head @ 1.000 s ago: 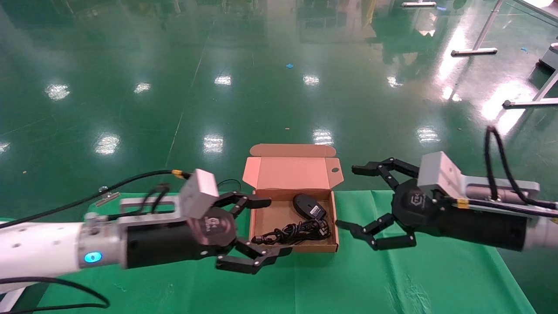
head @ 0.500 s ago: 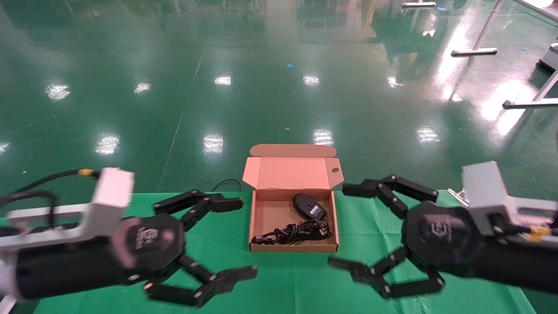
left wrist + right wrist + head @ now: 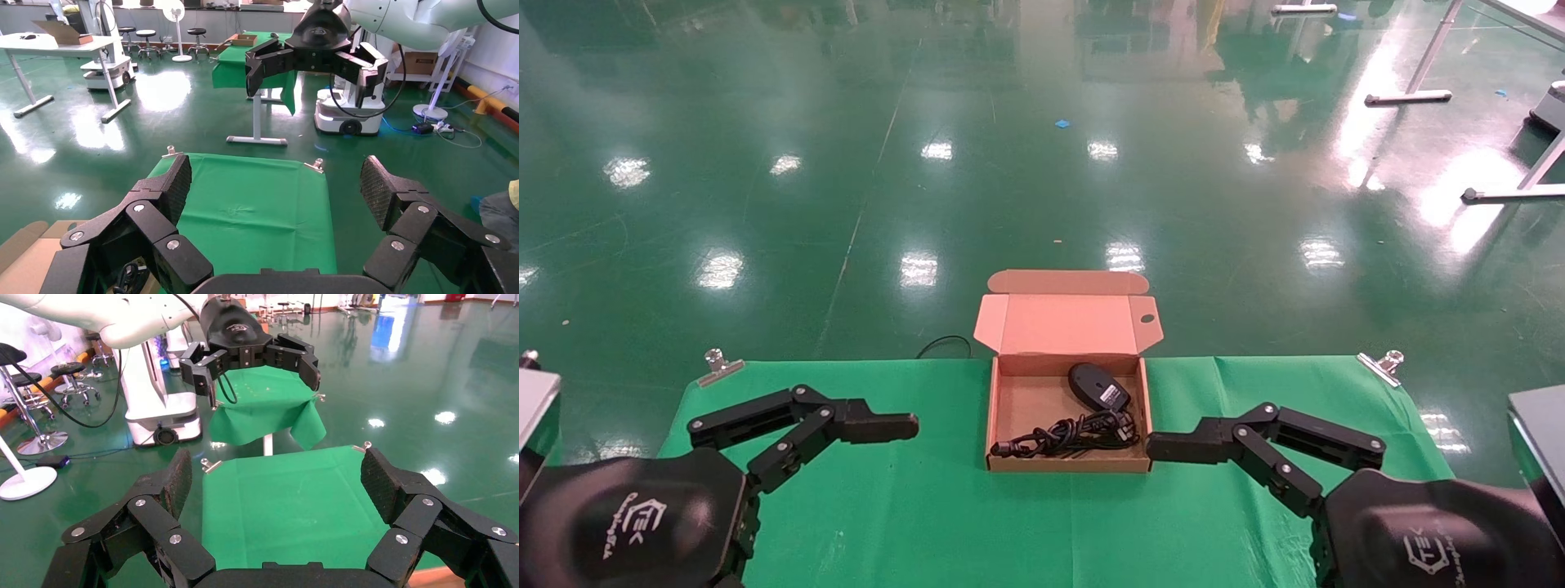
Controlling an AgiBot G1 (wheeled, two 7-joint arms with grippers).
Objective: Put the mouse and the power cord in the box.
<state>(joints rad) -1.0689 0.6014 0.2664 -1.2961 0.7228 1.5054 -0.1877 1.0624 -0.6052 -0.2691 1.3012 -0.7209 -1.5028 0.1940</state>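
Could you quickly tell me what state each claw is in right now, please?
Left claw: open, holding nothing.
Right claw: open, holding nothing.

A green-clothed worktop carries the open cardboard box at its far edge, with metal clips at its far corners.

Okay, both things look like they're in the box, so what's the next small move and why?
Probably none beyond parking: the mouse and cord both lie inside the open box, and the left claw and right claw are open, empty, either side of it.
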